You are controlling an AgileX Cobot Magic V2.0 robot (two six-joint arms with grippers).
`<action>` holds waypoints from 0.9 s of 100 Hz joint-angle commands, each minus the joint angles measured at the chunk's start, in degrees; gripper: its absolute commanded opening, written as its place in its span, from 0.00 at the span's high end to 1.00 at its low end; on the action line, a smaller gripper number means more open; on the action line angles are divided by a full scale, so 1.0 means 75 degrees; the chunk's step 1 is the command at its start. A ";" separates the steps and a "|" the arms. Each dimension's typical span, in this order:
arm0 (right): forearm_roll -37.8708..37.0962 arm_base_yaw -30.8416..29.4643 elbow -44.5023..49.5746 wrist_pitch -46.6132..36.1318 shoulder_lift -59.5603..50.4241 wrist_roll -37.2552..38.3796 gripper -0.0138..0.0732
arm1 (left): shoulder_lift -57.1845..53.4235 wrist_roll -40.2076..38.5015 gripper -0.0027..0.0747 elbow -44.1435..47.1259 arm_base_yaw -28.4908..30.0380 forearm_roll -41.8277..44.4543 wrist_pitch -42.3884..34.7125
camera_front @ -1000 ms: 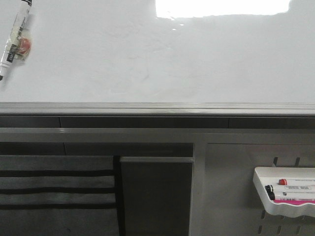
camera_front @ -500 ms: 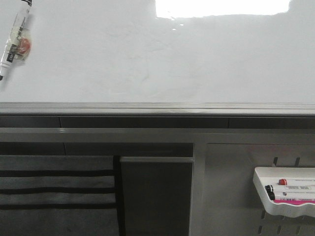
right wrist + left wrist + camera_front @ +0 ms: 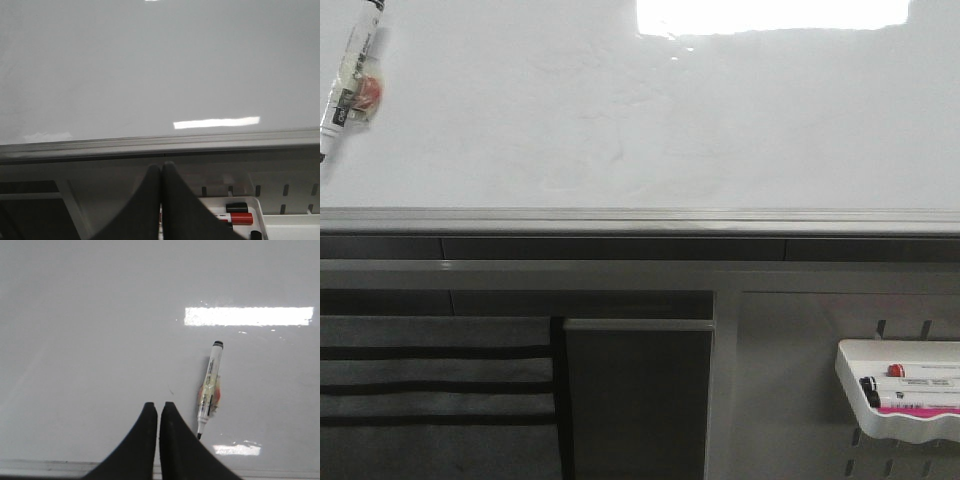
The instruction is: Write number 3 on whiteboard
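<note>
The whiteboard [image 3: 650,120] fills the upper front view, glossy white with a silver-grey frame edge [image 3: 640,219] and faint smudges. No number 3 shows on it. A white marker with a black tip [image 3: 347,78] lies on the board at its far left; it also shows in the left wrist view [image 3: 210,388]. My left gripper [image 3: 158,406] is shut and empty, just beside the marker's tip end, above the board [image 3: 100,330]. My right gripper [image 3: 161,167] is shut and empty, over the board's frame edge [image 3: 160,144]. Neither gripper shows in the front view.
A small white marker tray [image 3: 900,395] with red and black markers hangs on the pegboard at lower right; it also shows in the right wrist view [image 3: 250,220]. A bright light reflection [image 3: 770,15] lies on the board's top. A dark striped panel [image 3: 435,385] sits at lower left.
</note>
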 commanded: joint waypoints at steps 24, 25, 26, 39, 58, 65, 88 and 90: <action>-0.0015 -0.0027 -0.2703 0.0919 0.2044 -0.0650 0.92 | 0.1203 -0.0085 0.99 -0.2789 0.0022 0.0104 0.2170; -0.0015 -0.0027 -0.2805 0.0949 0.2103 -0.0650 0.92 | 0.1291 -0.0085 0.99 -0.2831 0.0022 0.0103 0.2205; -0.0015 -0.0027 -0.2857 0.1010 0.2218 -0.0650 0.92 | 0.1334 -0.0085 0.99 -0.2912 0.0022 0.0103 0.2267; -0.0015 -0.0027 -0.3686 0.1497 0.3110 -0.0650 0.92 | 0.2005 -0.0085 0.99 -0.3431 0.0022 0.0103 0.2623; 0.0054 -0.0027 -0.3939 0.1321 0.3702 -0.0636 0.92 | 0.2392 -0.0085 0.99 -0.3494 0.0022 0.0103 0.2508; 0.0071 -0.0027 -0.3939 0.1388 0.3785 -0.0636 0.92 | 0.2418 -0.0085 0.99 -0.3494 0.0022 -0.0017 0.2537; 0.0071 -0.0027 -0.3939 0.1438 0.3885 -0.0636 0.89 | 0.2698 0.0026 0.93 -0.3478 0.0022 0.0147 0.2953; 0.0071 -0.0027 -0.3939 0.1459 0.3882 -0.0636 0.87 | 0.2747 0.0141 0.90 -0.3478 0.0022 0.0147 0.3014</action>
